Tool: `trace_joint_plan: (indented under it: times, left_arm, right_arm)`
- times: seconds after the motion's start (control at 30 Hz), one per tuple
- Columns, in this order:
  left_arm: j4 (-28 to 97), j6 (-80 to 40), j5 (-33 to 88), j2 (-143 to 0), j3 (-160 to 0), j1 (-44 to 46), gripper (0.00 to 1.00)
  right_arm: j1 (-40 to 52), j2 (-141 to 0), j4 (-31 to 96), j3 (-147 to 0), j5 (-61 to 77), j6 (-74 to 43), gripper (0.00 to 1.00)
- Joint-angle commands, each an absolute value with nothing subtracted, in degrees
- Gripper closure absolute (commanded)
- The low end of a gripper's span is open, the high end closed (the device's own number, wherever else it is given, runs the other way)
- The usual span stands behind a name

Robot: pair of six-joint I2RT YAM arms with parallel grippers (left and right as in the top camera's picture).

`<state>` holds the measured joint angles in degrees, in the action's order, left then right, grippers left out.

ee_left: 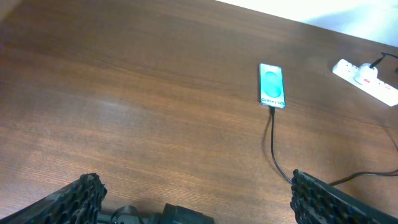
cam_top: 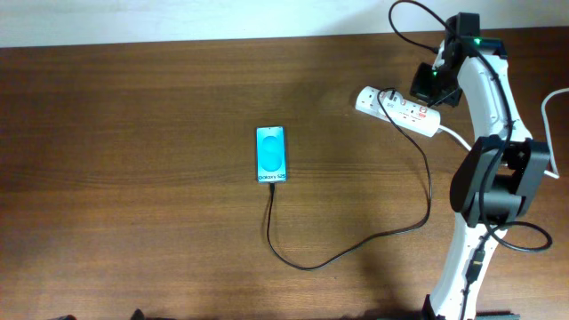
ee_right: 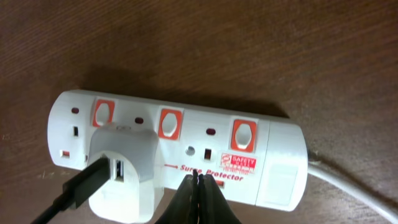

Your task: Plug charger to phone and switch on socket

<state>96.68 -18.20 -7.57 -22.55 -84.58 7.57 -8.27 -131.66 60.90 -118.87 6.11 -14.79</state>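
Right gripper (ee_right: 199,183) (pinched closed, empty) over the socket (ee_right: 273,155), so press squarely on its red switch (ee_right: 103,112) beside the charger (ee_right: 78,186).

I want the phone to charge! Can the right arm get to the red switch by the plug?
Probably yes. The right end effector is right at the socket, shut, and the red switch above the white charger plug is uncovered, with nothing between them.

Dark brown wooden table (cam_top: 133,178)
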Motion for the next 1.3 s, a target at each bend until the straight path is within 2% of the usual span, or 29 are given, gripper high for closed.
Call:
trace_joint_plan:
  times: [0.0, 0.63, 1.27]
  left_arm:
    - [96.71, -19.00, -8.23, -22.41, -84.36, 7.60, 0.01]
    - [96.68, -19.00, -8.23, -22.41, -84.36, 7.60, 0.01]
    - [96.71, -19.00, -8.23, -22.41, -84.36, 7.60, 0.01]
  right_arm:
    - [-7.84, -134.45, 59.79, -118.50, 7.05, -13.91, 0.96]
    - [-6.37, -138.41, 53.15, -118.50, 8.86, -10.92, 0.96]
    - [-6.33, -139.37, 53.95, -118.50, 8.82, -10.70, 0.96]
